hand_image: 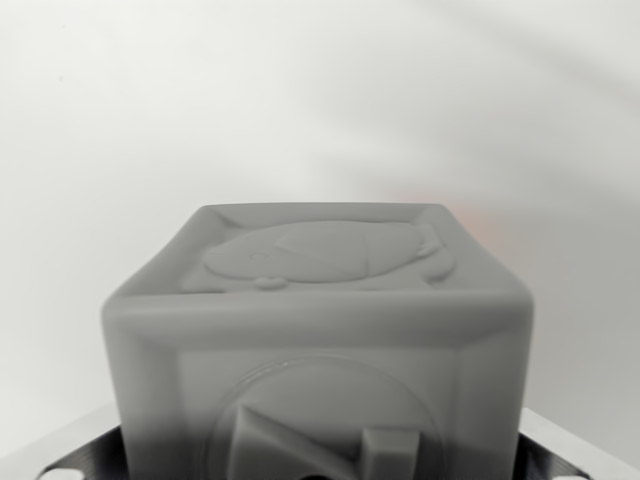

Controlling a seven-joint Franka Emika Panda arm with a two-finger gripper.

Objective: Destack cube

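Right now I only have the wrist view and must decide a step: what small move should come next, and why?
Probably carry the cube a little sideways, then lower it. It fills the lower frame, close against the camera between metal parts at the bottom corners, so it looks held, though the fingers are hidden. Only a blank pale surface shows behind; no second cube is visible.

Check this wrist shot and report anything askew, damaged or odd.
Nothing looks damaged. The grey cube fills the frame very close to the camera, slightly blurred, its raised relief faces intact. A faint orange-pink smudge shows behind its upper right corner; too blurred to identify. The gripper's fingers cannot be seen.
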